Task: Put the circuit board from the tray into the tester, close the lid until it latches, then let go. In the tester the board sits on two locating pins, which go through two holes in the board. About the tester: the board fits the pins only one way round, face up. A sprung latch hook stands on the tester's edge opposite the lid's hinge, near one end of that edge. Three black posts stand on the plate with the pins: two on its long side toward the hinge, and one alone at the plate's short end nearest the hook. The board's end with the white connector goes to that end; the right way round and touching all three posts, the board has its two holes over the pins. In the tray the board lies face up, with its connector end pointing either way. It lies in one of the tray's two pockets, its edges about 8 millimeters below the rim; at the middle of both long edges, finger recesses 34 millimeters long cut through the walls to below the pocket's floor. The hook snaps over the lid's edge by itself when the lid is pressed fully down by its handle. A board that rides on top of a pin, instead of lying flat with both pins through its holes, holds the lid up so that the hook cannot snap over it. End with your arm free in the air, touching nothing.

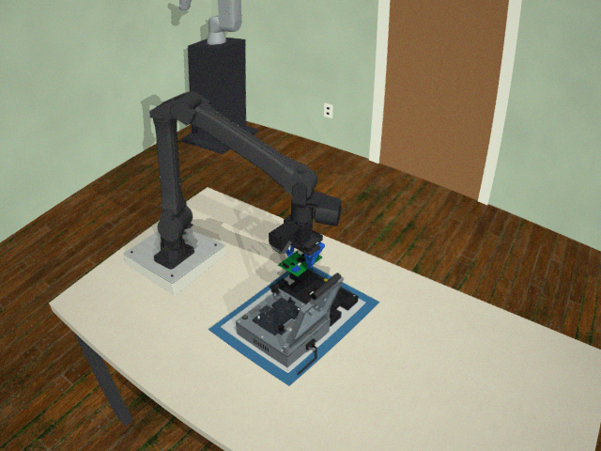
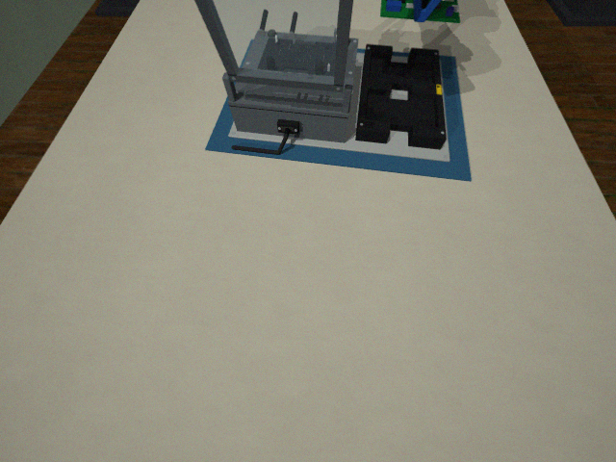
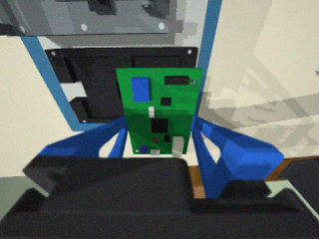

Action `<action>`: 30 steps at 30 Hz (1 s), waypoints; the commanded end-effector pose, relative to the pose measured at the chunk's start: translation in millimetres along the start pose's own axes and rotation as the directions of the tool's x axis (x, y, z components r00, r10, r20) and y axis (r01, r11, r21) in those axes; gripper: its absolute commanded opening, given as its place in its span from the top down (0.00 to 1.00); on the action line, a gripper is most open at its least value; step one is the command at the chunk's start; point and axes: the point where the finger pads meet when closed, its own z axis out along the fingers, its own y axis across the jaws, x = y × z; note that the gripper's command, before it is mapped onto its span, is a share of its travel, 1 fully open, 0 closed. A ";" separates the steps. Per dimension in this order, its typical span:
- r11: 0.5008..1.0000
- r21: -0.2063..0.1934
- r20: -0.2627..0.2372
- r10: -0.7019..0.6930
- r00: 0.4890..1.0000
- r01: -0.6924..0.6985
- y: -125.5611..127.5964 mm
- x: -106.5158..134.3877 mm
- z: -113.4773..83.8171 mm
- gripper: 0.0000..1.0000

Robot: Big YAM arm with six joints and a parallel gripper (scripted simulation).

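Having lifted the circuit board [image 1: 294, 263] [image 2: 393, 15] [image 3: 142, 114] clear, you grip it by its long edges in the end effector [image 1: 304, 256] [image 3: 159, 119], at mid-frame in the wrist view. Seating, closing the lid [image 1: 310, 313] [image 2: 343, 44], latching and release remain. Both pockets of the black tray [image 2: 377, 107] [image 3: 100, 85], upper right in the exterior view, look bare; beside it, the tester [image 1: 286, 356] [image 2: 318, 124] [image 3: 50, 22] stands open, with no board visible inside.

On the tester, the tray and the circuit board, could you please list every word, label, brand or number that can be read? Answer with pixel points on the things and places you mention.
There is none to read.
Tester [image 1: 262, 339] [image 2: 294, 119] [image 3: 125, 27]: no legible text.
Tray [image 1: 346, 298] [image 2: 423, 114] [image 3: 100, 107]: a yellow patch [image 1: 325, 280] [image 2: 438, 89], no readable lettering.
Circuit board [image 1: 290, 262] [image 2: 405, 15] [image 3: 137, 117]: any print is too small.
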 end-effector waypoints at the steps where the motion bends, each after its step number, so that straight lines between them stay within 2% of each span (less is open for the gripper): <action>1: 0.998 -0.070 -0.028 0.001 1.000 -0.003 28.8 5.4 -27.5 0.28; 22: 0.997 -0.071 -0.022 -0.004 1.000 0.002 38.8 -27.9 -33.3 0.28; 30: 0.998 -0.063 -0.016 -0.003 1.000 0.002 47.7 -53.7 -31.7 0.28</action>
